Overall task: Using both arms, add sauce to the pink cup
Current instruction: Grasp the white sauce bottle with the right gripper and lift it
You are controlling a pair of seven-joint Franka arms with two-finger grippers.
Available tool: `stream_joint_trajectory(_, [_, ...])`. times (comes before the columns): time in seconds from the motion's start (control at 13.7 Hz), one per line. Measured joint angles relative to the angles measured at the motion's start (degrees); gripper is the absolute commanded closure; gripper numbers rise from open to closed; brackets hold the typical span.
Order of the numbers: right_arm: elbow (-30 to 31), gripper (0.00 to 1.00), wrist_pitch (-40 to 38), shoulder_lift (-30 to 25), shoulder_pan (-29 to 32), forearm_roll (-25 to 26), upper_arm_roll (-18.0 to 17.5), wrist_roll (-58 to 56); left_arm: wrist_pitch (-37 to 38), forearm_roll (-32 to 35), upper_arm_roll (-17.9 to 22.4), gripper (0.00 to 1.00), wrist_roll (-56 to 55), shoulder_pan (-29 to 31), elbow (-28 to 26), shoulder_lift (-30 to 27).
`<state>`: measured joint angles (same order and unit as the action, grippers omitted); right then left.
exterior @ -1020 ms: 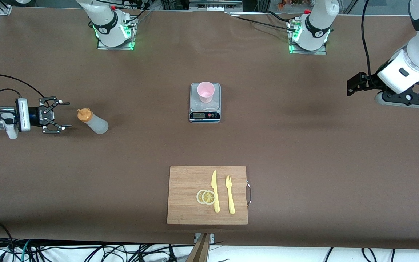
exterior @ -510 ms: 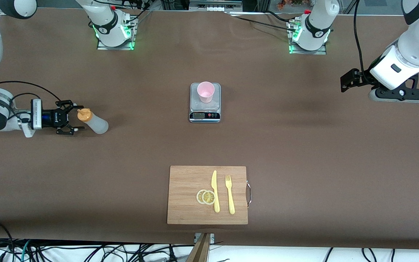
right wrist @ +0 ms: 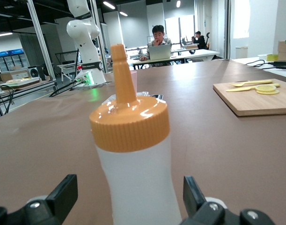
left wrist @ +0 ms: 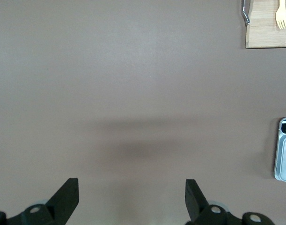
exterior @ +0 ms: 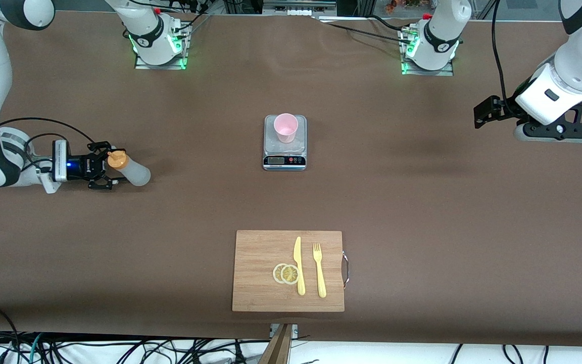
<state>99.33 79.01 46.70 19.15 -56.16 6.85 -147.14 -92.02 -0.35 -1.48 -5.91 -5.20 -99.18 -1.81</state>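
- Your bottle stands on the desk toward the right arm's end, well apart from the cup.
- Your right end effector sits low at the bottle, fingers spread wide to either side of its upper part; nothing is gripped yet.
- In the right wrist view the whitish body fills the gap between the fingers.
- Judge the bottle light and soft-walled: a hard squeeze will likely push sauce out early.
- Take it on the whitish body just under the cap, not on the ribbed cap or the nozzle.
- The smooth plastic may slip or tip, since the bottle is tall and narrow.
- You cannot tell how full it is; the translucent wall shows no clear level.
- The cup stands upright on the scale at mid desk; it looks empty, and light enough to topple if nudged.
- Your left end effector hangs released over bare desk toward the left arm's end, waiting.
- The board nearer the camera holds a knife, a fork and two lemon slices.
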Motion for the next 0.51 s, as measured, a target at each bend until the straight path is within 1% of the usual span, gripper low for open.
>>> stream_joint_trajectory(0.15, [0.02,0.0,-0.35,1.95,-0.07,-0.46,-0.97,-1.25,0.01,0.0,0.0,0.0,-0.12,0.0,0.0,0.0])
stream_joint_trajectory(0.22, [0.02,0.02,-0.36,2.96,-0.11,-1.05,-1.41,-2.13,0.01,0.0,0.0,0.0,-0.15,0.0,0.01,0.0])
stream_joint_trajectory(0.29, [0.02,0.11,-0.37,3.65,-0.15,-1.35,-1.63,-2.53,0.01,0.0,0.0,0.0,-0.17,0.0,0.01,0.0])
stream_joint_trajectory(0.36, [0.02,0.3,-0.42,4.04,-0.23,-1.47,-1.69,-2.7,0.02,0.0,0.0,0.0,-0.21,0.0,0.01,0.0])
stream_joint_trajectory(0.44, [0.01,0.63,-0.46,4.13,-0.3,-1.55,-1.69,-2.86,0.02,0.0,0.0,0.0,-0.23,0.0,0.01,0.0])
stream_joint_trajectory(0.51, [-0.07,0.74,-0.55,4.12,-0.33,-1.6,-1.7,-2.86,0.02,0.0,0.0,0.0,-0.25,0.0,0.01,0.0])
